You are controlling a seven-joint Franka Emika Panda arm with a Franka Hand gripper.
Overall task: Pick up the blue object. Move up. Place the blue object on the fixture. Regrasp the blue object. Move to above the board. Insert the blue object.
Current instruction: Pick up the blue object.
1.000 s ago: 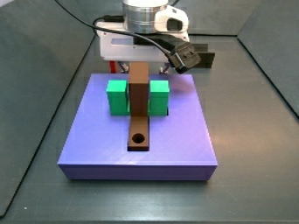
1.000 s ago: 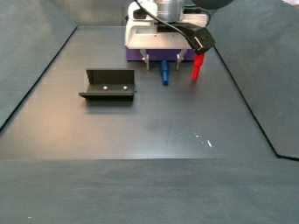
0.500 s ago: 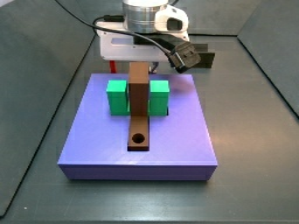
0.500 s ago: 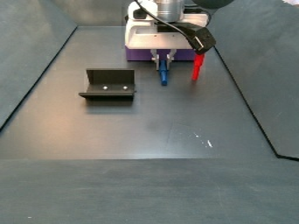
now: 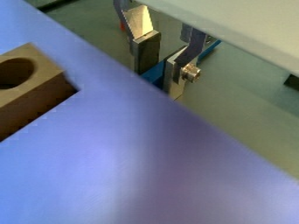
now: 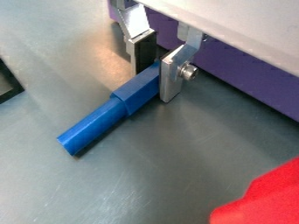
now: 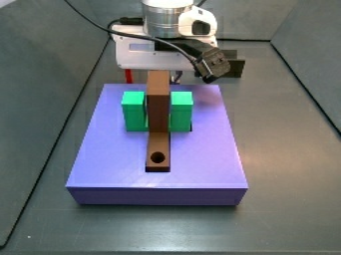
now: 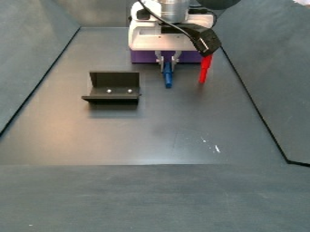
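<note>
Readable text: none in any view.
Pincer (image 6: 156,70): low at the blue object (image 6: 111,114), no marking legible.
Board (image 7: 160,120): unmarked.
Fixture (image 8: 112,88): unmarked.

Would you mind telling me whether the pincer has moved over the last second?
Yes: the pincer has closed around the blue peg, judged against the red peg.

The blue peg (image 6: 107,120) lies flat on the grey floor with the gripper (image 6: 156,68) low around its far end, the dark fixture (image 8: 111,88) well apart, the brown board (image 7: 159,125) between green blocks.
</note>
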